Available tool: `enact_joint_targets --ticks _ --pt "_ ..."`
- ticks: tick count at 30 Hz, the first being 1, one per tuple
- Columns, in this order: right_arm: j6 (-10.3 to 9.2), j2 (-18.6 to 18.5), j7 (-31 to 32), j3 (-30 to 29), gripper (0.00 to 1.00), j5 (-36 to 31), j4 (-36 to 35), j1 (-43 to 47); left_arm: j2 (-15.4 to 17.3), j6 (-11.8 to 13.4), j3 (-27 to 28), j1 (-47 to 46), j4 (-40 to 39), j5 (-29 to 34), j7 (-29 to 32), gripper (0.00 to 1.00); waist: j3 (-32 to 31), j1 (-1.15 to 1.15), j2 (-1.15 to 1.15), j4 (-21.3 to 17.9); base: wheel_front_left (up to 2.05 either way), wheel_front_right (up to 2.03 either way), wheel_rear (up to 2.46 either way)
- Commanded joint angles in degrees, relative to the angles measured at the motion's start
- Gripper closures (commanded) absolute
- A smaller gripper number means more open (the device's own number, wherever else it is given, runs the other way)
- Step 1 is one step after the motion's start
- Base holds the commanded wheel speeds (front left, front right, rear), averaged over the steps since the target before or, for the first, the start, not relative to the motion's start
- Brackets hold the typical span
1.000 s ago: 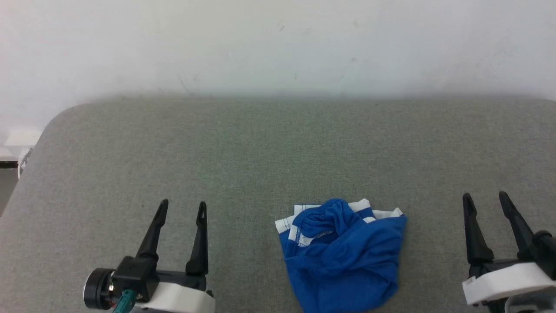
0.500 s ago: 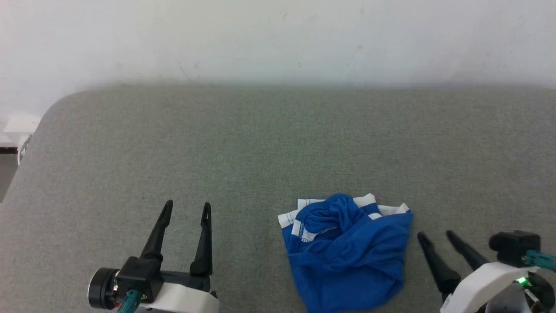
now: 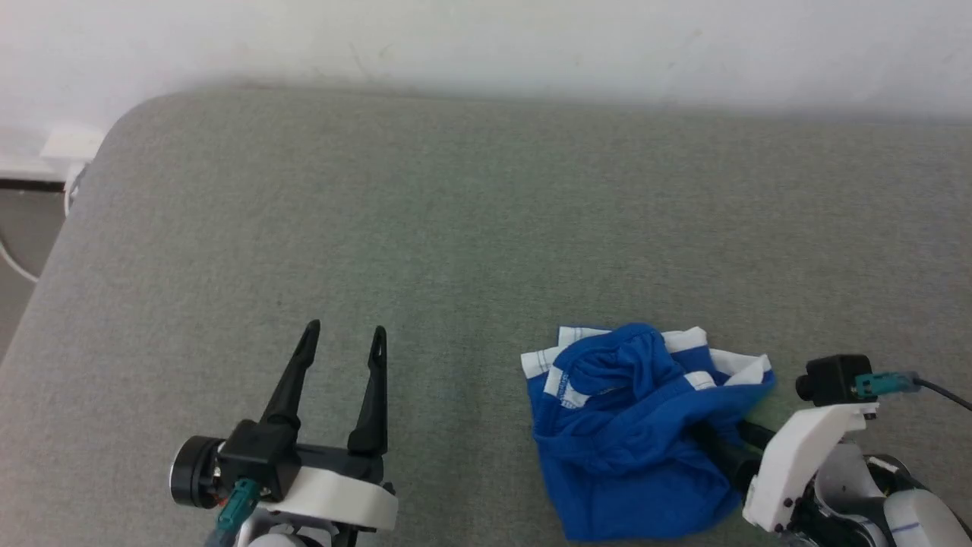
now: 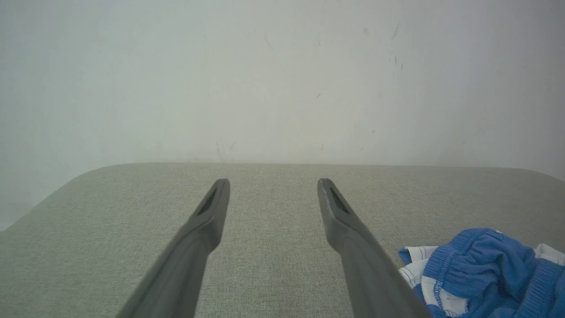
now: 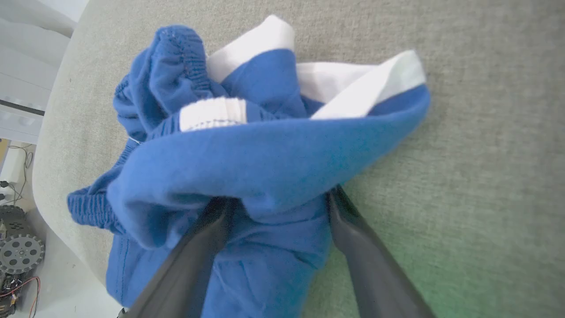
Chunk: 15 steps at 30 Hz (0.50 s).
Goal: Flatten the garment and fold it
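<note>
On the grey worktop (image 3: pixel 456 228), toward the edge nearest the robot, the garment (image 3: pixel 630 433) is seen lying crumpled in a heap, with blue cloth bunched over itself. Its white waistband (image 5: pixel 362 88) is folded and twisted along the far side of the heap, and a short piece of white-stitched trim is shown among the folds.

The right pincer (image 3: pixel 730 444) is pushed into the garment's right side, low against the worktop. Its fingers (image 5: pixel 366 265) are held apart, released. A blue fold is draped over both tips, so the tips are hidden. Cloth is bunched between the fingers but is not pinched.

The left pincer (image 3: pixel 345 328) is held well to the left of the garment, apart from it. Its fingers are likewise spread and released, with grey worktop seen between them, and are pointed toward the pale wall (image 3: pixel 486 38) beyond the garment. From the left wrist view the garment is caught at the lower right, beside that pincer's right finger.
</note>
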Motion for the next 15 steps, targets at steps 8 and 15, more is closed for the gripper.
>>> enact_joint_targets --ticks 8,15 --pt "-0.03 0.2 -0.8 5.9 0.73 -2.8 6.9 -2.6 -0.1 0.5 -0.7 -1.4 1.0 -0.5 -0.3 0.00 2.1 -0.01 0.00 3.0 0.00 0.00 0.00" --pt "-0.03 -2.7 -6.1 9.4 1.00 -6.0 8.1 -5.1 -0.1 0.5 -0.7 -1.0 1.8 -0.7 -0.3 0.00 0.6 -0.01 0.00 1.9 0.00 0.00 0.00"
